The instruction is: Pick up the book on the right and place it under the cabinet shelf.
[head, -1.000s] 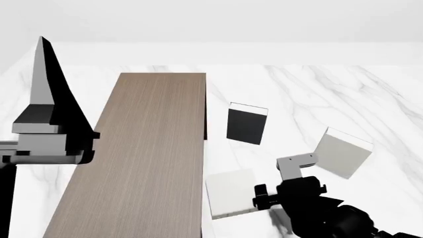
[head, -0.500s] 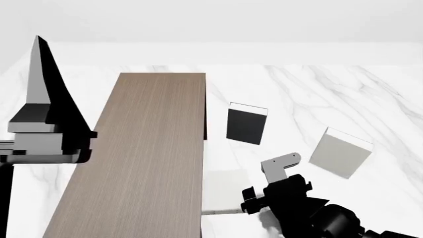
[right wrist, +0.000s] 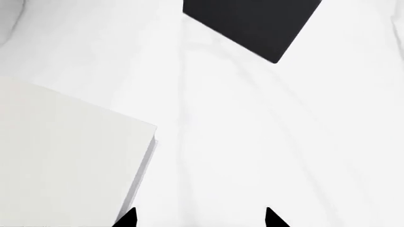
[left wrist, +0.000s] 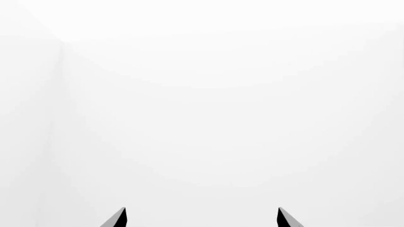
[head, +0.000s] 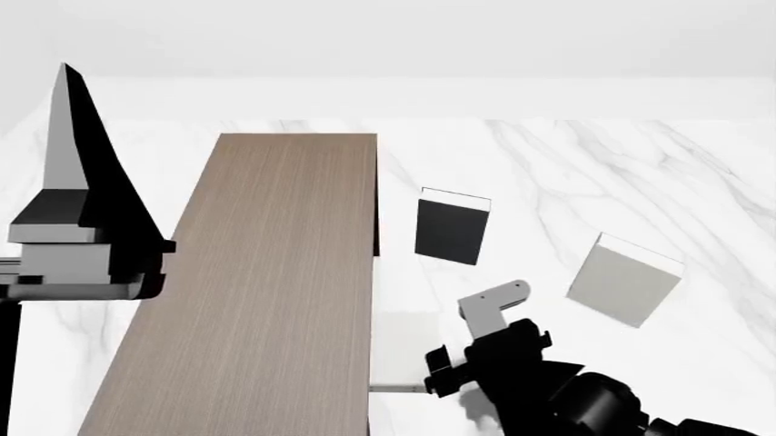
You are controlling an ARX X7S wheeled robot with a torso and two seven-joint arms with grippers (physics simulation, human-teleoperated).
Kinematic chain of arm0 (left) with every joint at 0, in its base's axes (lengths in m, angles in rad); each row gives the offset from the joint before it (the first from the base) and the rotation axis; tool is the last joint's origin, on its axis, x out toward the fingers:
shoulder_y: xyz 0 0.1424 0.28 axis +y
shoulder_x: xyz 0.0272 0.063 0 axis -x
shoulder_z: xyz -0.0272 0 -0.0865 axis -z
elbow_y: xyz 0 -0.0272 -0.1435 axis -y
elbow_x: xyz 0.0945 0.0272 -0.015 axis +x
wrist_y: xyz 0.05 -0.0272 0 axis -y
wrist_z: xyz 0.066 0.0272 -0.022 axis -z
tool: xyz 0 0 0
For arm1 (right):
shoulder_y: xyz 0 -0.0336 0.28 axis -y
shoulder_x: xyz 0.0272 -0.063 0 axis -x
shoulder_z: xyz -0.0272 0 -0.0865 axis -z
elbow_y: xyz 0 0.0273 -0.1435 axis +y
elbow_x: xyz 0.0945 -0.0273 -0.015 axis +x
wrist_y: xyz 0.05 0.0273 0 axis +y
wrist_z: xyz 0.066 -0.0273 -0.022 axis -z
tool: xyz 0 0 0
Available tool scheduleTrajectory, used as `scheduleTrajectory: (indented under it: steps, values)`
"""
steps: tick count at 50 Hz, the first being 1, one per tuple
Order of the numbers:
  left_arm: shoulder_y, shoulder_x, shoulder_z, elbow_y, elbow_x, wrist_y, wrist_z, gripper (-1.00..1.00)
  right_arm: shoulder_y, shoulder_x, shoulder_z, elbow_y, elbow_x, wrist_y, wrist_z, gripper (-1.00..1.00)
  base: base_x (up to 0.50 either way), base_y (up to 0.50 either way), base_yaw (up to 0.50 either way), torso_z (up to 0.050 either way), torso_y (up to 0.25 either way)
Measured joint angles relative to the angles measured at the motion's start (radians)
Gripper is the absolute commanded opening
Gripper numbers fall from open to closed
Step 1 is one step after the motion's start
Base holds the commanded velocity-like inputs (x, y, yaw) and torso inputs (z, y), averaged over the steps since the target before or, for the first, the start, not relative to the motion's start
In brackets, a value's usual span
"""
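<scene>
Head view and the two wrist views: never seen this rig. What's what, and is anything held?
These are simulator renders of a wheeled robot with two arms.

The head view looks down from the robot's head. It shows a marble table with a long brown cabinet on it. Three books lie flat: a black book, a greyer book further right, and an off-white book right beside the cabinet.

Each wrist view comes from a camera near that arm's end effector, and the dark tips at its edge are the fingers. The left end effector is raised, open, and faces only a white wall. The right end effector is open over the table next to the off-white book. Nothing is held.
</scene>
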Motion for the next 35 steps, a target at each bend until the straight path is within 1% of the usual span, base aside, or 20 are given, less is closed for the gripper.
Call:
scheduleTrajectory:
  steps: [35]
  values:
    - [0.020, -0.010, -0.029, 0.003, -0.006, -0.008, 0.010, 1.00, 0.009, -0.088, -0.016, 0.064, 0.001, -0.004, -0.061, 1.00, 0.00, 0.00, 0.00, 0.000, -0.002]
